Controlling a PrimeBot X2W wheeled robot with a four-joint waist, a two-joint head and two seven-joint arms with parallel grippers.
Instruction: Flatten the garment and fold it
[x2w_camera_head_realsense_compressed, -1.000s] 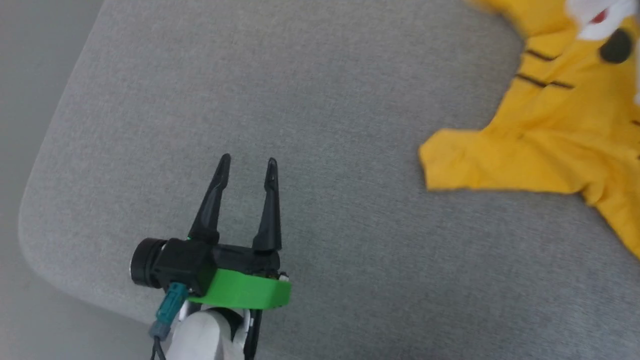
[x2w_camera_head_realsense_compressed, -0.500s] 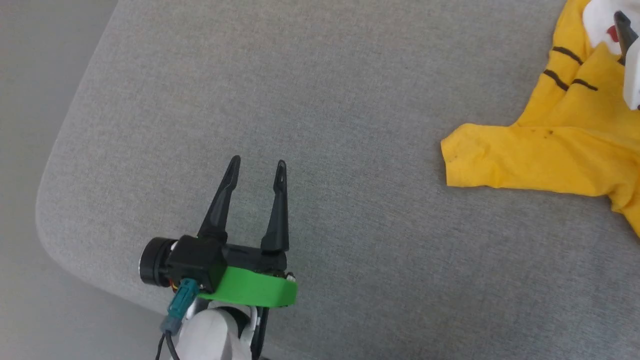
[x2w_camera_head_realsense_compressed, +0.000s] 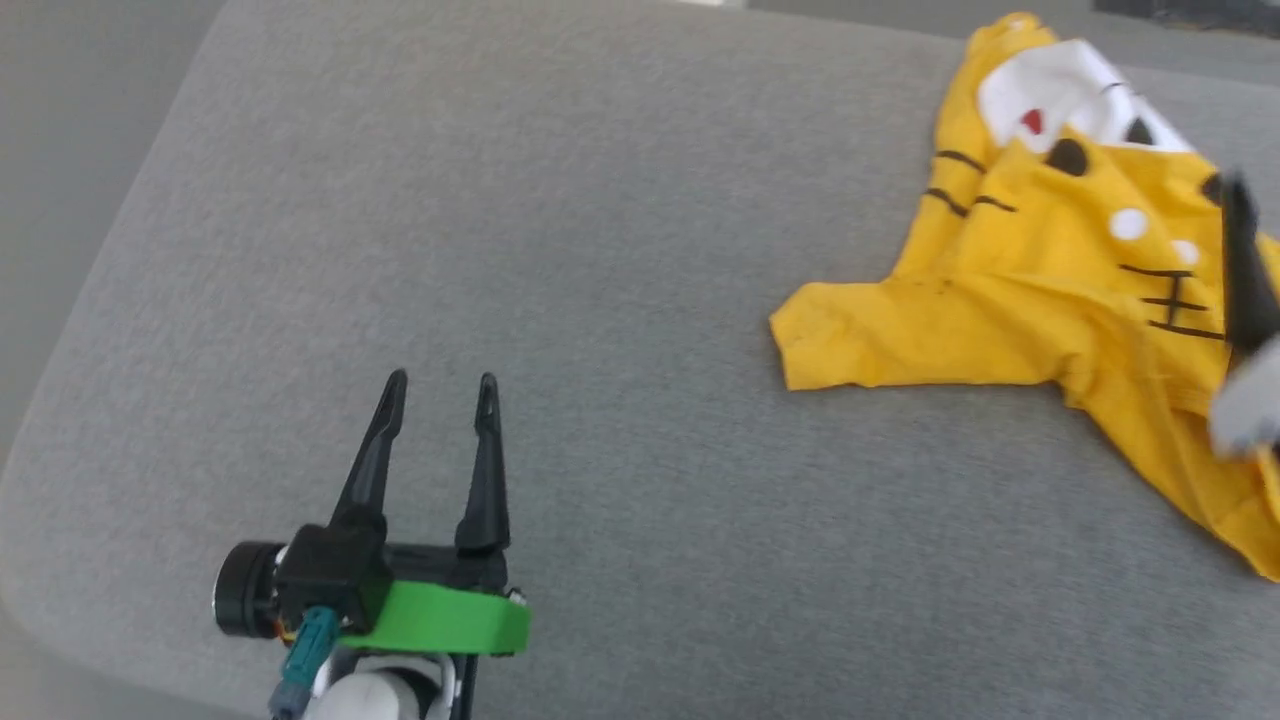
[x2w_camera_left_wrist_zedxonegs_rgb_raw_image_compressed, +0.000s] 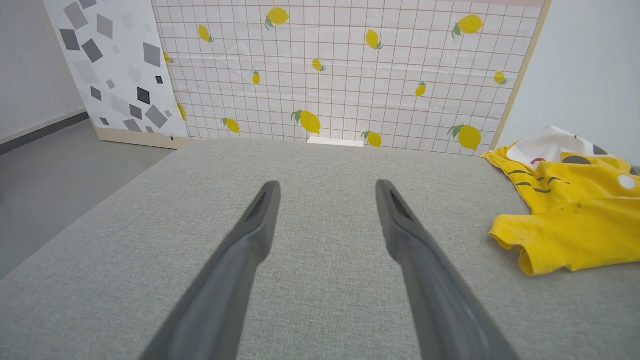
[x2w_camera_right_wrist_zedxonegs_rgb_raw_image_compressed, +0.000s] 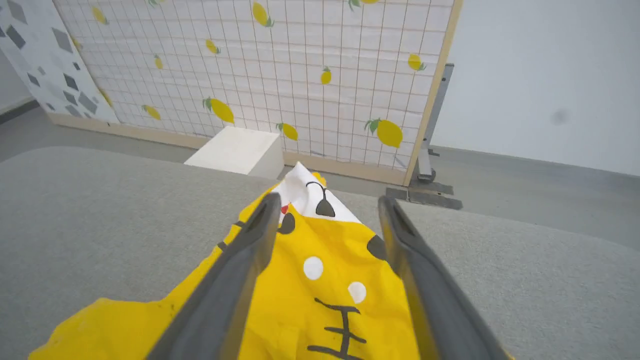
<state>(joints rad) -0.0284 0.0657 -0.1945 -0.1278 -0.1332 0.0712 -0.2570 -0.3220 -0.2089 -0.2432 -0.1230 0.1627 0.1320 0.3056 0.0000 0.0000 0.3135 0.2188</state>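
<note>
The head camera looks steeply down on the grey padded surface (x2w_camera_head_realsense_compressed: 640, 200), while both wrist cameras look low along it toward the lemon-patterned panel (x2w_camera_left_wrist_zedxonegs_rgb_raw_image_compressed: 340, 65), all sharing the garment (x2w_camera_head_realsense_compressed: 1050, 300).

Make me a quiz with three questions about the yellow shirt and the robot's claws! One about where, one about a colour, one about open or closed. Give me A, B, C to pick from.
1. Where does the T-shirt lie?
A) on the floor
B) in a basket
C) on the right part of the gray cushion

2. What colour is the ring behind the left gripper's fingers?
A) red
B) green
C) white

3. How is the right gripper?
A) open, holding nothing
B) shut on a sleeve
C) shut on nothing

Answers:
1 C: the head view shows it lying on the cushion's right side.
2 B: the ring is bright green.
3 A: the right wrist view shows its fingers wide apart over the shirt.
</note>
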